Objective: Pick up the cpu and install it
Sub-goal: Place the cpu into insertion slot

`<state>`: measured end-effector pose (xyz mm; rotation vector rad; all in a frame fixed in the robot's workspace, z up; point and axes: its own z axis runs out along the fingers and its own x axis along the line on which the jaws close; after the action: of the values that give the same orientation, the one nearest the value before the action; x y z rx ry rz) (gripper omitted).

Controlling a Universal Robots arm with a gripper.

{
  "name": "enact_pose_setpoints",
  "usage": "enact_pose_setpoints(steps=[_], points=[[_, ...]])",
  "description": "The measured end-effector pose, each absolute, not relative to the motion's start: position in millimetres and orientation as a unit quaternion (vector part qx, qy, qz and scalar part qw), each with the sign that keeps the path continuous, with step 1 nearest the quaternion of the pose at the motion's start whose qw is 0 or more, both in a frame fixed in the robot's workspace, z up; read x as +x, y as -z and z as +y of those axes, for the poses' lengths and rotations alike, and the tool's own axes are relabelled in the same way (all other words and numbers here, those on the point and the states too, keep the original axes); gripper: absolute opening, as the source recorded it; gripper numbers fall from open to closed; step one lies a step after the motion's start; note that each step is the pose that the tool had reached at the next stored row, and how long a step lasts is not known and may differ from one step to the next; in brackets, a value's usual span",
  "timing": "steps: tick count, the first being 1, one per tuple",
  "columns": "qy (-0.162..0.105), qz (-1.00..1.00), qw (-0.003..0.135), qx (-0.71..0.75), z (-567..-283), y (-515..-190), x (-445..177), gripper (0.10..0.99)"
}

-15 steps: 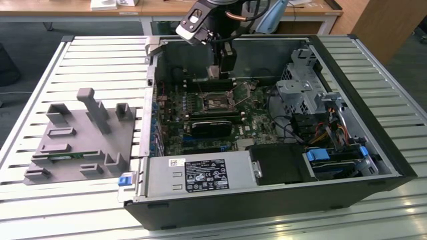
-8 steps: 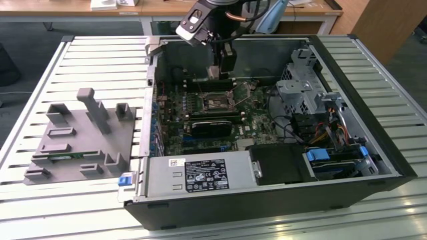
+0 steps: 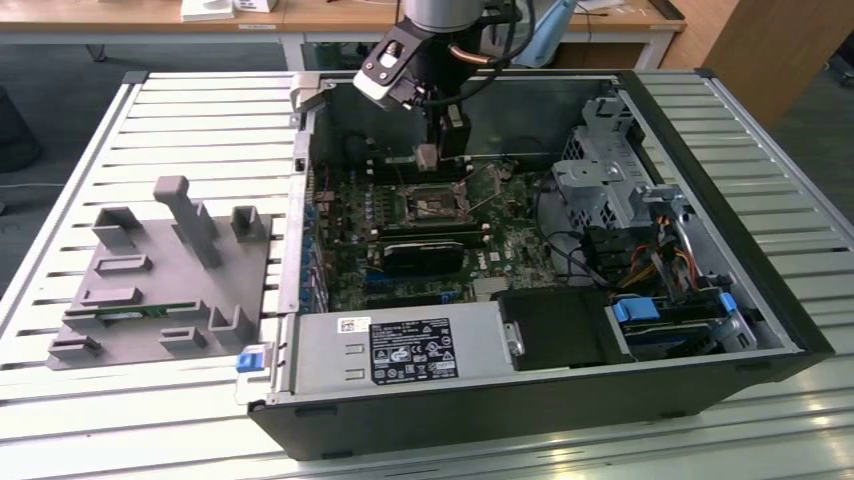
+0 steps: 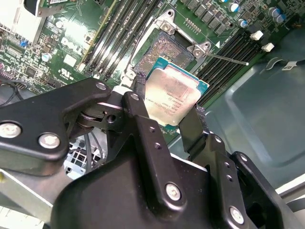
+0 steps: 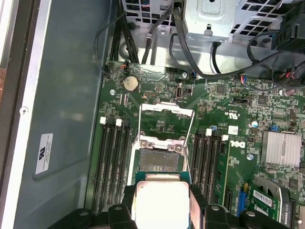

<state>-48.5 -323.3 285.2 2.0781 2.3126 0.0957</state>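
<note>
My gripper (image 3: 427, 158) hangs inside the open computer case (image 3: 747, 300), above the green motherboard. It is shut on the cpu (image 4: 174, 93), a flat square chip with a silvery top and a green rim. Black fingers (image 4: 137, 102) clamp two opposite edges of the chip. In both wrist views the cpu (image 5: 162, 200) hovers just off the empty socket (image 5: 159, 160), held a little above it. The socket (image 4: 167, 52) lies open, its metal load frame (image 5: 165, 117) swung back. In the exterior view the socket (image 3: 434, 203) sits just nearer the camera than the gripper.
Black memory slots (image 5: 112, 162) flank the socket on both sides. A black block (image 3: 427, 252) lies on the board in front of the socket. A power supply (image 3: 400, 350) and drive cage (image 3: 601, 180) crowd the case. A grey fixture (image 3: 160, 270) stands on the exterior view's left.
</note>
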Motion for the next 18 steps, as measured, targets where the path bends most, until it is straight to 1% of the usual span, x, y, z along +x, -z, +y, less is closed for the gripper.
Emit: enact_pose_setpoints(steps=[18], points=[[-0.031, 0.743, 0.015, 0.668, -323.3, -279.1, -48.5, 0.533]])
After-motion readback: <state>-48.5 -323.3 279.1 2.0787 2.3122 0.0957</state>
